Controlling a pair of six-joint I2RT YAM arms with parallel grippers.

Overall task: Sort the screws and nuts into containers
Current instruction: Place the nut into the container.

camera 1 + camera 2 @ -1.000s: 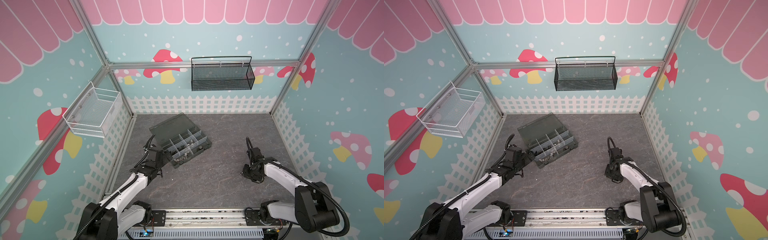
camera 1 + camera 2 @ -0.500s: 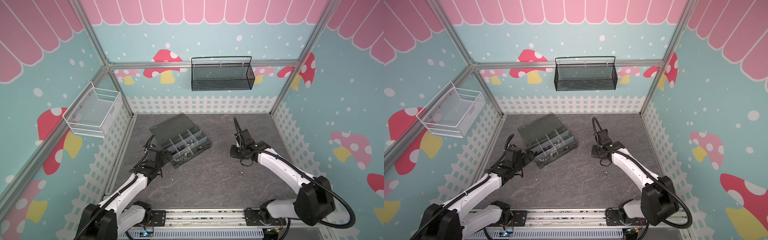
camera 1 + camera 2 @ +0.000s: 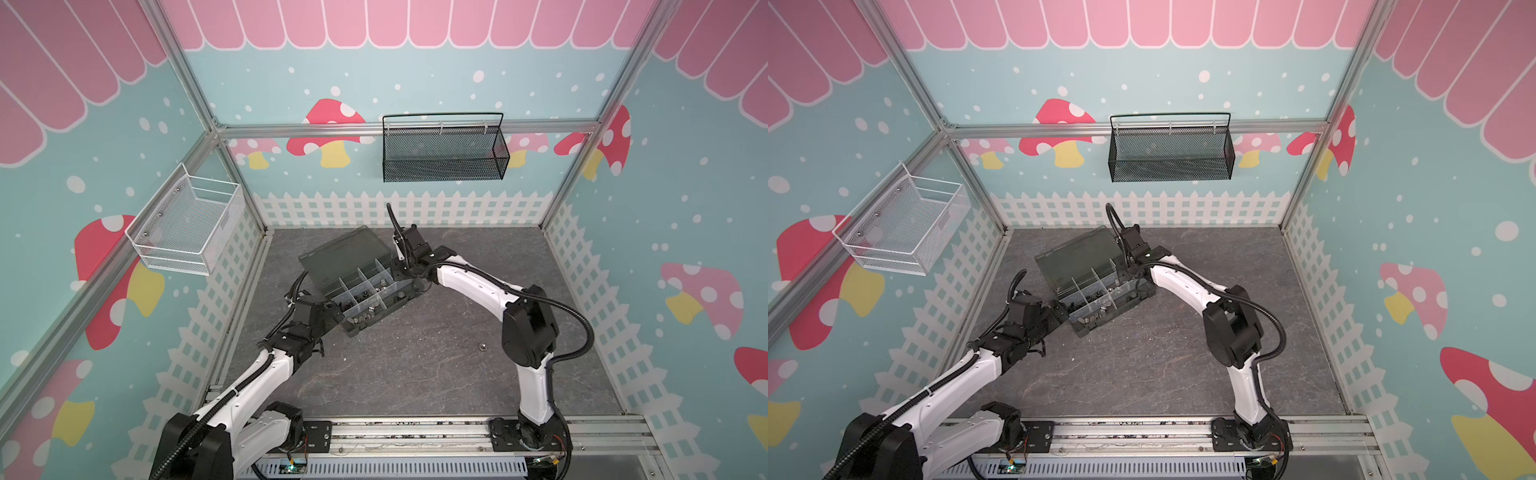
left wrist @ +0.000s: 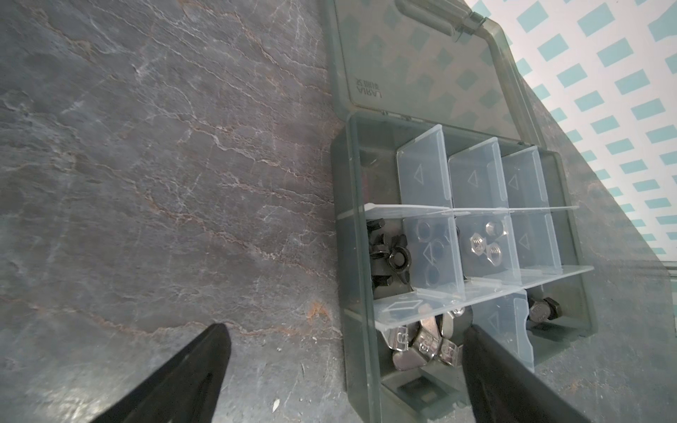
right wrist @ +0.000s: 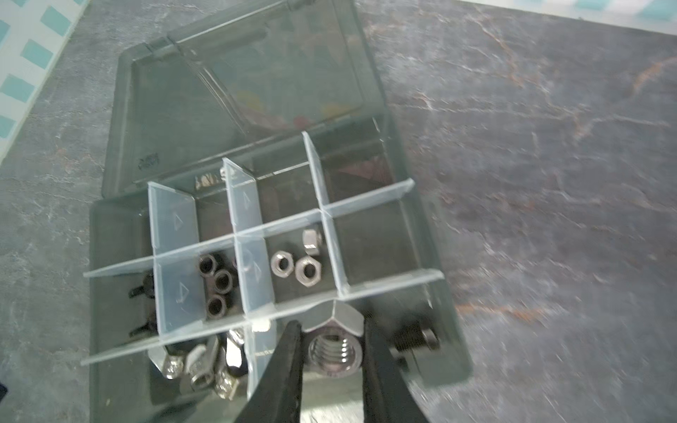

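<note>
The dark grey organizer box (image 3: 353,330) (image 3: 1084,330) lies open mid-table, lid (image 3: 345,253) flat behind it. Its containers hold black winged nuts (image 4: 388,256), black hex nuts (image 5: 216,282), silver hex nuts (image 5: 296,267), silver winged nuts (image 5: 205,362) and one black screw (image 5: 415,338). My right gripper (image 5: 331,327) (image 3: 409,280) hovers over the box's right end, shut on a larger silver hex nut (image 5: 335,353). My left gripper (image 4: 344,329) (image 3: 332,309) stands open astride the box's near-left wall, one finger (image 4: 487,366) inside, the other (image 4: 198,366) on the table side.
One loose silver nut (image 3: 483,345) lies on the slate table right of the box, near the right arm's elbow (image 3: 528,328). A black mesh basket (image 3: 442,153) hangs on the back wall. On the left wall is a white wire basket (image 3: 187,228).
The right arm has swung from the table's front right up and left to the box, carrying the silver nut. The left arm has stayed put.
</note>
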